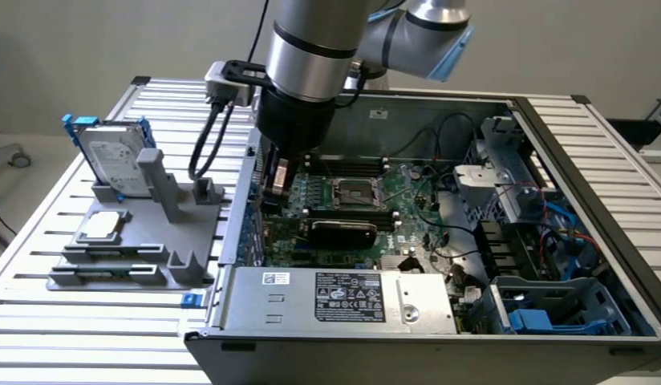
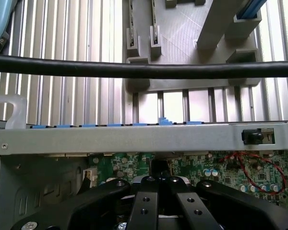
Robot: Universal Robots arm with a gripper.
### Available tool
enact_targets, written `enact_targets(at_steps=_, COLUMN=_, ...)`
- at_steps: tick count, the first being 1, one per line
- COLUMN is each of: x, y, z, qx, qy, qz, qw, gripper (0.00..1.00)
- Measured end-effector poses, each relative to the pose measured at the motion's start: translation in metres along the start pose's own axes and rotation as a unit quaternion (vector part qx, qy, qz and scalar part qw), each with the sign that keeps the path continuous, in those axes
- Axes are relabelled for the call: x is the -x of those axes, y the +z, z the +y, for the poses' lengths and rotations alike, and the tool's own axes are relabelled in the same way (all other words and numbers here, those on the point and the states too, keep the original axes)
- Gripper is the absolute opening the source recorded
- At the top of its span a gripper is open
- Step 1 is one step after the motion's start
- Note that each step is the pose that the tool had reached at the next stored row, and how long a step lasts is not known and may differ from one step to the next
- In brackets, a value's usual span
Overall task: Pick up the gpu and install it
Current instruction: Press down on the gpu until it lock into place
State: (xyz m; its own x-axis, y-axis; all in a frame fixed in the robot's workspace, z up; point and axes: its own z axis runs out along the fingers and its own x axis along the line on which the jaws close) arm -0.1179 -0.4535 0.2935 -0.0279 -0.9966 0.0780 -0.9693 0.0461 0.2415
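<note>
One power supply [image 1: 350,295] fronts one gpu [image 1: 342,233], seated on one motherboard [image 1: 352,210].

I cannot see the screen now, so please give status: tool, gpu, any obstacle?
Tool down inside the open computer case, over the motherboard's edge. Gpu lies on the motherboard, apart from the tool. Black cable crosses the wrist view.
</note>
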Motion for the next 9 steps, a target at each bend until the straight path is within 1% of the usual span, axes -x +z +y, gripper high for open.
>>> enact_targets(at_steps=9, x=0.0004, y=-0.0002, z=-0.0008, qx=-0.0001, qy=-0.001, qz=0.0003, qw=1.0, gripper=0.11)
